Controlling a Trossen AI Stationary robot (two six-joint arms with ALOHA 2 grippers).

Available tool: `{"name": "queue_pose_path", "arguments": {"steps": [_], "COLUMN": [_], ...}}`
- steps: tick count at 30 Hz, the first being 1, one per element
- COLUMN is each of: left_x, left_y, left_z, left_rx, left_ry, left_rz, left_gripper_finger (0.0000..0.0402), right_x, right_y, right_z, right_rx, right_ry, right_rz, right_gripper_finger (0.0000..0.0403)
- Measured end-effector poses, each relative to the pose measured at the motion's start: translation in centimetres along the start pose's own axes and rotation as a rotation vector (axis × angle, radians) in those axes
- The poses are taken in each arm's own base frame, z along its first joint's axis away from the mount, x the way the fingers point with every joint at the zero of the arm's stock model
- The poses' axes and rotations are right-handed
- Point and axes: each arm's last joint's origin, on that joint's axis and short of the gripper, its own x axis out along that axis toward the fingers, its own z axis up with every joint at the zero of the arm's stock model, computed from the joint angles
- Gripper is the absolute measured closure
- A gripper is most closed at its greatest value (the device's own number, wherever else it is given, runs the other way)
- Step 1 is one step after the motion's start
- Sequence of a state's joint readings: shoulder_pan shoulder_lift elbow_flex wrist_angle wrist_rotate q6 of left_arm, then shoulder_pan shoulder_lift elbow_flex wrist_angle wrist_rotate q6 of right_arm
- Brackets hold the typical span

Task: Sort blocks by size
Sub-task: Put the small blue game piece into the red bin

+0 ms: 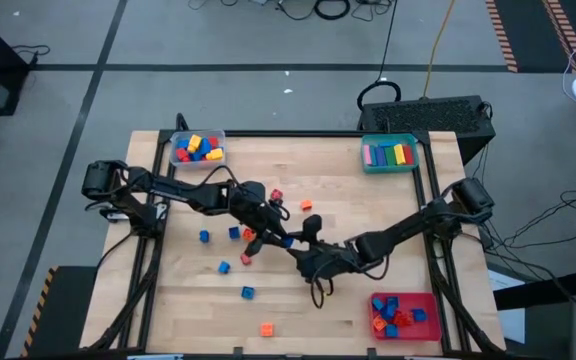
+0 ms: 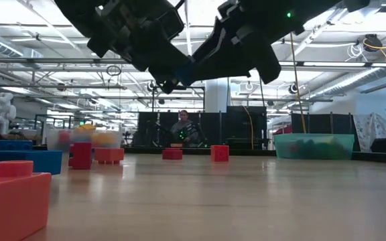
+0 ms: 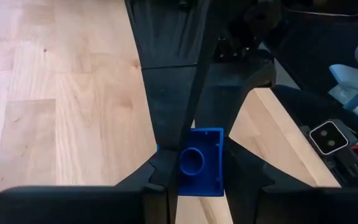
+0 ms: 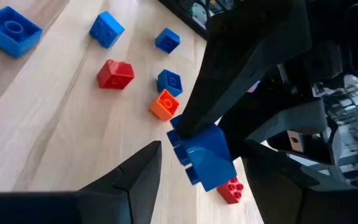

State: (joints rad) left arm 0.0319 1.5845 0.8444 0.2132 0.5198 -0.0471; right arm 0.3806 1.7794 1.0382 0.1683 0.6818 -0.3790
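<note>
Sitting clamped between left gripper (image 3: 197,177) fingers (midair): blue block (image 3: 201,162)

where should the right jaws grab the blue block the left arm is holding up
Probably the free end of the blue block, closing on its flat side faces from the side opposite the left gripper, whose jaws already cover the other end; the studded face gives poorer contact.

Pale wood-grain desk (image 1: 368,200) with black edging. Loose blocks (image 1: 238,265) are blue, red and orange. The brick (image 3: 201,162) between the black fingers of the left gripper (image 3: 194,177) is solid blue. Clear tray (image 1: 198,148): blue, yellow, red pieces. Teal tray (image 1: 389,154): pink, green, yellow, blue bars. Red tray (image 1: 404,315): blue and red bricks.
</note>
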Motion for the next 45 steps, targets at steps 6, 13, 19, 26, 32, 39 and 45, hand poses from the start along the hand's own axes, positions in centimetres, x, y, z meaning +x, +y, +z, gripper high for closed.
{"name": "queue_pose_path", "arguments": {"steps": [6,13,19,26,32,39,45], "left_x": [0.0,0.0,-0.2,-1.0,-1.5,-3.7,-4.7], "left_y": [0.0,0.1,0.4,1.7,2.5,5.0,6.5], "left_z": [0.0,0.0,0.0,0.0,0.2,-2.0,-3.2], "left_rx": [-0.005,-0.06,-0.081,-0.107,-0.154,-0.216,-0.052], "left_ry": [0.0,-0.004,-0.006,-0.004,-0.01,0.172,0.33], "left_rz": [0.0,-0.007,0.033,0.093,0.093,0.283,0.502], "left_gripper_finger": [0.0307,0.0305,0.0291,0.0163,0.006,0.0026,0.0025], "right_x": [0.1,0.2,0.1,-0.4,-0.9,-4.8,-12.0], "right_y": [-0.2,-0.1,0.0,0.6,1.1,2.0,1.4], "right_z": [-0.1,-0.1,-0.1,-0.1,0.2,0.3,0.9], "right_rx": [-0.027,-0.08,-0.073,-0.06,-0.049,0.054,0.32], "right_ry": [0.003,0.002,0.005,0.013,-0.004,0.066,0.088], "right_rz": [-0.003,0.017,0.019,0.02,0.056,0.133,0.284], "right_gripper_finger": [0.0241,0.0331,0.0331,0.0324,0.033,0.0327,0.0326]}}
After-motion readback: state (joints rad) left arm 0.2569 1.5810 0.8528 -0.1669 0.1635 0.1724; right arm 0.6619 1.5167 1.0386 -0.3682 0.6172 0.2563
